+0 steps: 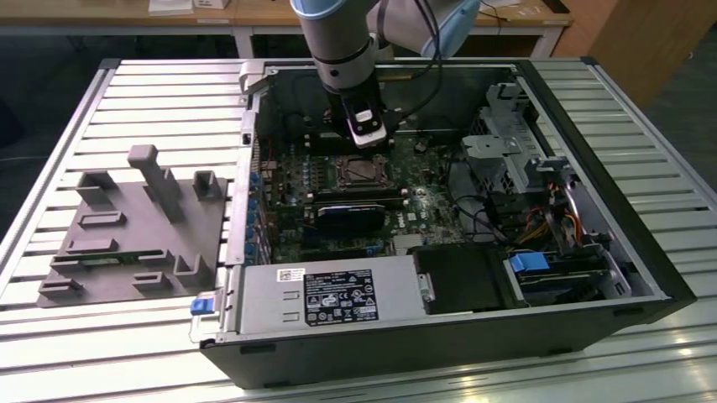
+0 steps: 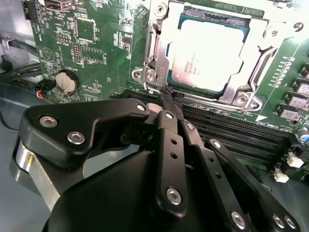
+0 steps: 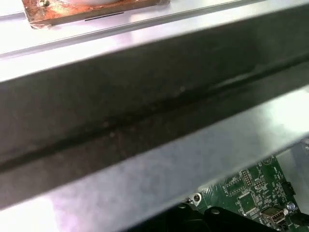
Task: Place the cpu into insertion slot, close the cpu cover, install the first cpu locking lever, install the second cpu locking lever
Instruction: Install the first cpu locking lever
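Black linkage bars of the pincer fill the foreground of the second wrist view. Its two fingers are drawn together with no gap between the tips, and nothing is caught between them. The tips sit just beside one corner of the cpu cover, over the black memory slots that run along that side.

The cpu lies flat in the insertion slot, its silvery top showing through the window of the cover. The cover is folded down around it. A round coin battery sits on the green motherboard, well apart from the socket.

In the exterior view the arm reaches down into an open computer case lying on the slatted bench, with the pincer just above the socket's far side. The grey power supply box fills the left part of the case's near side. A grey moulded fixture tray rests on the bench toward the exterior view's left edge, apart from the case.

The first wrist view shows the case's metal wall close up and blurred.
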Controlling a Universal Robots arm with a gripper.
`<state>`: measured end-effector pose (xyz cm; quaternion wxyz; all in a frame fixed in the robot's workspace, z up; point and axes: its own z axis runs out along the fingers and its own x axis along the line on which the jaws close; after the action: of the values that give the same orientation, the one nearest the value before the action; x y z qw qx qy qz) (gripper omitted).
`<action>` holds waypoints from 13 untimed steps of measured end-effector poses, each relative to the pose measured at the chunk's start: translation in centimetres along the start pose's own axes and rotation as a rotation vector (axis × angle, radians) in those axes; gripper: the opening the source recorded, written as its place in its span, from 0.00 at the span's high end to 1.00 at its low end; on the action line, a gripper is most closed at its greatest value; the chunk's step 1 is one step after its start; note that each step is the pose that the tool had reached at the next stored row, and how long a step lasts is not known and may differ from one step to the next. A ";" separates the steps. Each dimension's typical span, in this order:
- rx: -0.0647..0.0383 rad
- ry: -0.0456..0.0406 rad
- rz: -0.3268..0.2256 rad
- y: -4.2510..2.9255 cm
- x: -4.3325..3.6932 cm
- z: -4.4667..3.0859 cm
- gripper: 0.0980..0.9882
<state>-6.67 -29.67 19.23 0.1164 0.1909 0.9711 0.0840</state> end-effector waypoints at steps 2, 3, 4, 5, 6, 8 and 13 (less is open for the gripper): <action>0.000 -0.0001 0.000 -0.01 0.00 0.01 1.00; 0.000 -0.0001 0.000 -0.01 0.00 0.02 1.00; 0.000 -0.0002 0.000 -0.02 0.00 0.02 1.00; 0.000 -0.0001 0.000 -0.04 -0.01 0.02 1.00; 0.000 -0.0001 0.000 -0.06 -0.02 0.02 1.00; 0.000 0.0000 0.000 -0.11 -0.04 0.01 1.00; 0.000 -0.0001 0.000 -0.30 -0.12 -0.01 1.00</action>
<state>-6.67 -29.98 19.21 0.1165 0.1909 0.9711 0.0840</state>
